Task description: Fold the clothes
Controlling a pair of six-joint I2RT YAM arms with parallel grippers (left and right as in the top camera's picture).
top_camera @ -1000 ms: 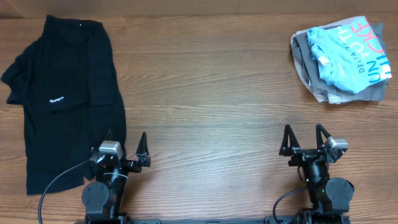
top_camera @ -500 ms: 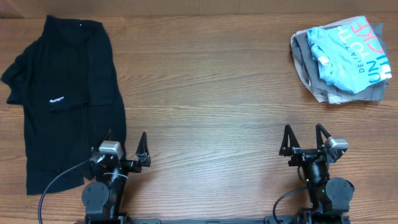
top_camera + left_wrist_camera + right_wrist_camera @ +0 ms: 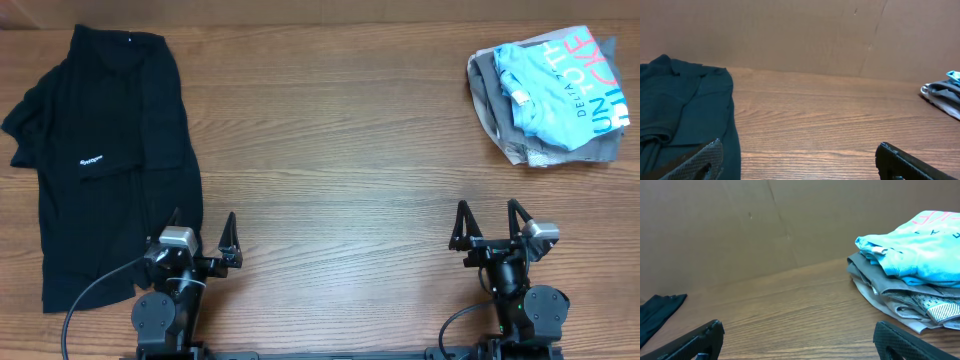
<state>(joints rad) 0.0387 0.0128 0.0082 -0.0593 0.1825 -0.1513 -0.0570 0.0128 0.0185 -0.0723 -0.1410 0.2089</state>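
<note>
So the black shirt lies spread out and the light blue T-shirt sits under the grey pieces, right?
No: the light blue T-shirt sits on top of the grey pieces, per the right wrist view. The black shirt is spread out.

The left arm [image 3: 165, 305] and right arm [image 3: 525, 305] are both finished in black and built up from round housings. A silver-grey camera block [image 3: 178, 238] is fitted by the left gripper [image 3: 202, 220], same deal by the right gripper [image 3: 487, 212]. The fingers [image 3: 229, 240] are shaped as pointy black prongs. A black cable [image 3: 95, 287] is run off each arm.
</note>
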